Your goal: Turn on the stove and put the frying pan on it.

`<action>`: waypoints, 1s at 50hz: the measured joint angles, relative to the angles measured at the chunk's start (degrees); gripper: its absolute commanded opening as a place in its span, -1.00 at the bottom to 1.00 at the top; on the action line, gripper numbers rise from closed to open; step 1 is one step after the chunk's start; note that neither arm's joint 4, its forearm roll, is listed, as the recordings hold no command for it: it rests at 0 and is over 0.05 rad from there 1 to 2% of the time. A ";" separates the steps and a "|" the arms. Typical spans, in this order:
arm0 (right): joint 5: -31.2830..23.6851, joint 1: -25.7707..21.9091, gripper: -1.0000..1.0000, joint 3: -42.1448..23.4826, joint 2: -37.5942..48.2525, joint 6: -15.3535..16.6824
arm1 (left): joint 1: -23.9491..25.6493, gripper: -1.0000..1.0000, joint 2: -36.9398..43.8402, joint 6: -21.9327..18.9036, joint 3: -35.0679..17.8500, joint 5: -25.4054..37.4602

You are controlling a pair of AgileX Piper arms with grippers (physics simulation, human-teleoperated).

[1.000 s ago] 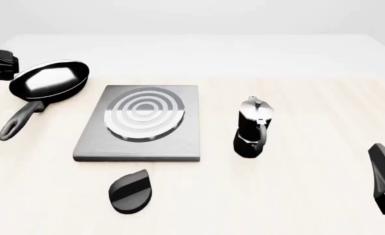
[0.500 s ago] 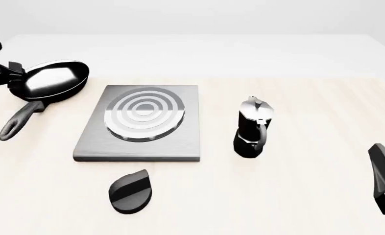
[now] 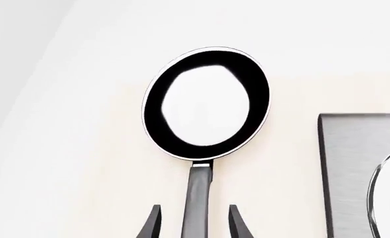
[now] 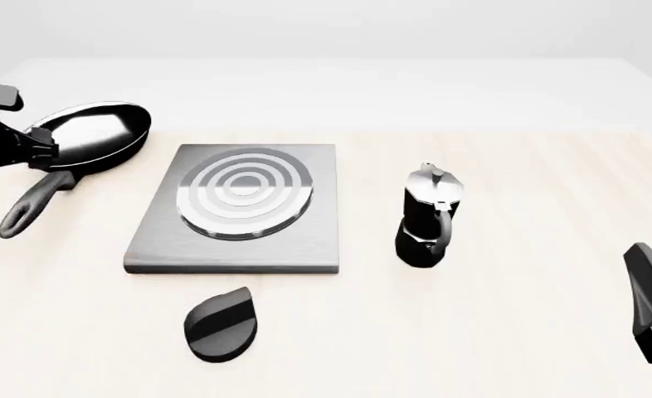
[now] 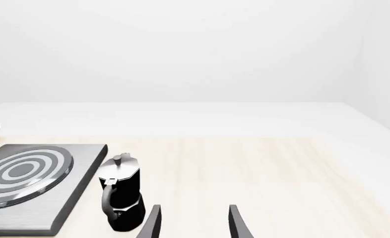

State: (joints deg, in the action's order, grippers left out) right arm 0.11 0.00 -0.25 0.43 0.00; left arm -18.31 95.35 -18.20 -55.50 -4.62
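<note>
- Frying pan (image 4: 88,137): round, shallow, black with a mirror-glossy inside, lying on the pale wood-grain table (image 4: 503,315) just left of the stove; its long dark grey handle (image 4: 33,206) runs toward the near edge.
- Stove (image 4: 237,211): flat square brushed-metal plate with raised concentric silver rings.
- Knob (image 4: 223,323): matte black teardrop, near the plate's front edge.
- Moka pot (image 4: 428,215): faceted black body, silver lid, right of the stove.
- Left gripper (image 3: 193,223): fingers spread, straddling the handle without touching it.
- Right gripper (image 5: 193,223): fingers apart, holding nothing.

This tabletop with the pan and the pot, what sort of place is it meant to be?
Likely a simulated kitchen counter: a flat grey metal stove plate, a round black frying pan and a small black-and-silver moka pot sit on pale wood.
</note>
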 measured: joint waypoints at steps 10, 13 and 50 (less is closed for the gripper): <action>0.00 0.00 1.00 0.00 0.00 0.00 | -0.49 1.00 2.29 -0.22 -0.49 -1.12; 0.00 0.00 1.00 0.00 0.00 0.00 | -0.58 1.00 3.07 -0.26 -0.54 -1.63; 0.00 0.00 1.00 0.00 0.00 0.00 | -1.91 1.00 12.51 -1.18 -2.28 -6.43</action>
State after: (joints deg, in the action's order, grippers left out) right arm 0.11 0.00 -0.25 0.43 0.00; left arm -20.22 107.86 -19.38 -57.78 -11.06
